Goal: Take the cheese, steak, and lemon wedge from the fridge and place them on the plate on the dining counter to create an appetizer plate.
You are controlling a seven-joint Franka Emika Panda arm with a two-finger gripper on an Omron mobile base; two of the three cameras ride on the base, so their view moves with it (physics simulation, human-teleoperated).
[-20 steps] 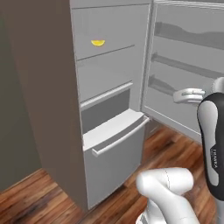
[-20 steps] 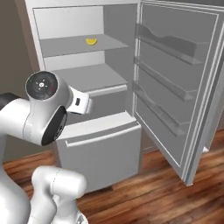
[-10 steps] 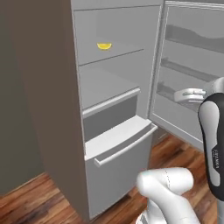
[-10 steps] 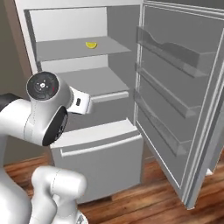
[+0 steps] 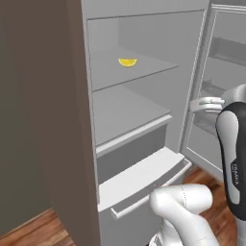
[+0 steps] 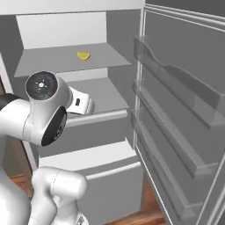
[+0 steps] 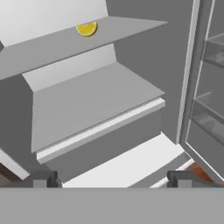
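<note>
Grey fridge [image 5: 144,125] stands with its door [image 6: 184,114] swung fully open; the door carries three rails, counted in the right base view. Inside, two shelves are visible, with one bottom drawer [image 5: 144,185] below them, its bar handle along the front edge. One lemon wedge [image 5: 127,62] lies on the upper shelf [image 6: 66,59], toward the back, rounded side down; the same wedge appears in the right base view [image 6: 83,56] and the hand view [image 7: 86,29]. The lower shelf [image 7: 87,100] is bare. One gripper [image 7: 113,178] is noted, fingers spread wide with nothing between them, two dark fingertips [image 7: 41,178] at the bottom of the hand view, facing the lower shelf and drawer, well apart from the wedge. Wooden floor [image 5: 29,233] beneath.
</note>
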